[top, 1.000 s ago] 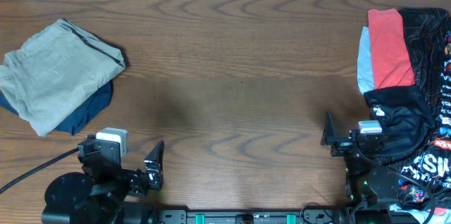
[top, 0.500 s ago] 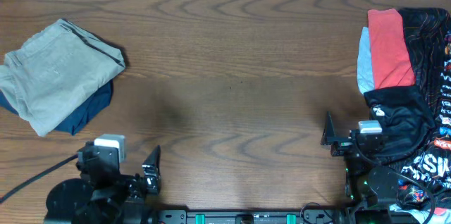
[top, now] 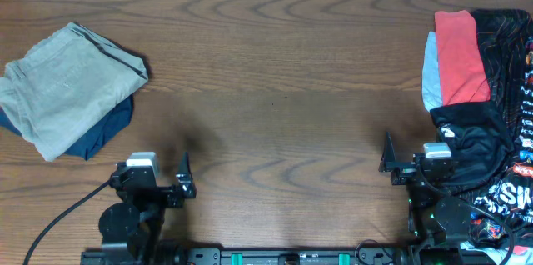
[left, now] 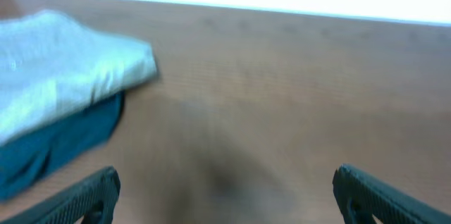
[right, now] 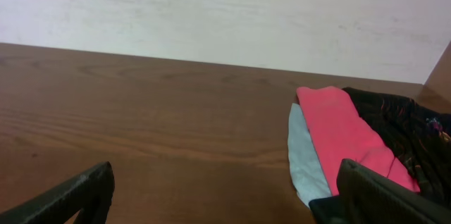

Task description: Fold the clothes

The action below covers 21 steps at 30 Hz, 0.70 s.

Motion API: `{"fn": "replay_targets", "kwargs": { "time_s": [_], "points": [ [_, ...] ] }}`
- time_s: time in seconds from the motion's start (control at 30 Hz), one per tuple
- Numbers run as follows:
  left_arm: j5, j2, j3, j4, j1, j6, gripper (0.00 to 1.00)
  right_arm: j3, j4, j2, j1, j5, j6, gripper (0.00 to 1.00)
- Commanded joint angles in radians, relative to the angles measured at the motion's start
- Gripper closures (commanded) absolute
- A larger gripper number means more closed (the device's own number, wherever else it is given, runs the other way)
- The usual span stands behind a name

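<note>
As folded shorts (top: 67, 86) lie atop dk blue garment (top: 107, 130), well apart from left gripper (top: 184, 177) (jaws wide), right gripper (top: 388, 155), also wide, sits nr red/black pile (top: 460, 57).

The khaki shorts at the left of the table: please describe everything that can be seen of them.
The khaki shorts are folded into a thick, roughly rectangular bundle, turned slightly askew, near the left edge of the wooden table. The cloth looks like soft grey-green cotton with a few creases. A dark seam edge runs along the upper right side. They lie on top of a dark blue garment, which shows beneath their lower edge. Nothing else touches them.
</note>
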Motion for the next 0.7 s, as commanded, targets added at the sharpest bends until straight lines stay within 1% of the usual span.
{"fn": "replay_targets", "kwargs": {
  "time_s": [0.0, 0.13, 0.33, 0.43, 0.47, 0.53, 0.67],
  "points": [
    [-0.008, -0.021, -0.070, 0.114, 0.006, 0.006, 0.02, -0.003, -0.003, -0.006, -0.012, -0.007, -0.013, 0.01],
    [-0.009, -0.021, -0.145, 0.271, 0.005, 0.007, 0.02, -0.003, -0.003, -0.005, -0.012, -0.007, -0.013, 0.01],
    [-0.009, -0.021, -0.279, 0.551, 0.005, 0.030, 0.02, -0.003, -0.003, -0.005, -0.012, -0.007, -0.013, 0.01],
    [-0.010, -0.021, -0.332, 0.660, 0.005, 0.033, 0.02, -0.003, -0.003, -0.005, -0.012, -0.007, -0.013, 0.01],
    [-0.009, -0.021, -0.344, 0.678, 0.005, 0.034, 0.02, -0.003, -0.003, -0.005, -0.012, -0.007, -0.013, 0.01],
    [-0.009, -0.021, -0.343, 0.656, 0.004, 0.058, 0.02, -0.003, -0.003, -0.005, -0.012, -0.006, -0.013, 0.01],
    [-0.009, -0.021, -0.343, 0.554, 0.003, 0.070, 0.02, -0.003, -0.003, -0.005, -0.012, -0.007, -0.013, 0.01]
  ]
}}
